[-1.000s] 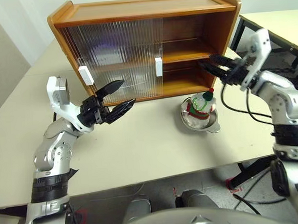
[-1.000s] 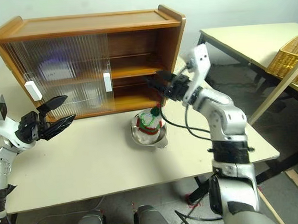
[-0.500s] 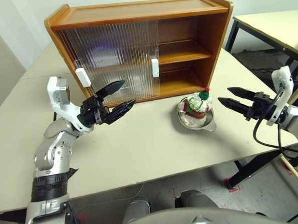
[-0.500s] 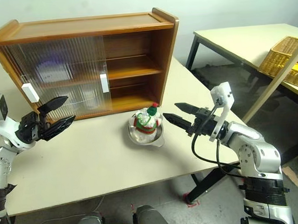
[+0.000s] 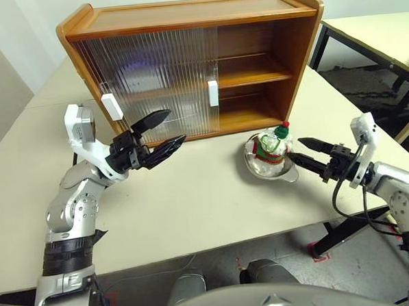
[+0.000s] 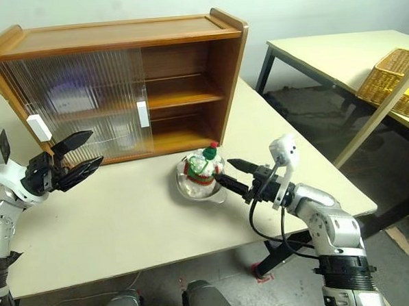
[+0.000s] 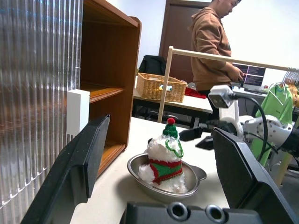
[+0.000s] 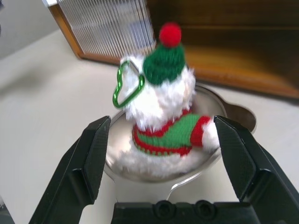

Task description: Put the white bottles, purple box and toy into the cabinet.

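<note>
Now your right gripper [image 5: 302,153], jaws spread, has dropped from the cabinet [image 5: 193,64] at upper centre to beside the toy [image 5: 272,144] in its steel bowl [image 5: 288,170], right of centre; grasp pending. Left gripper [image 5: 161,131] spread, empty.

Head pair overhead (wrists close, low)

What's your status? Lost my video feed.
Both grippers open: left gripper, right gripper beside toy. Toy sits in steel bowl. Cabinet right side open.
</note>
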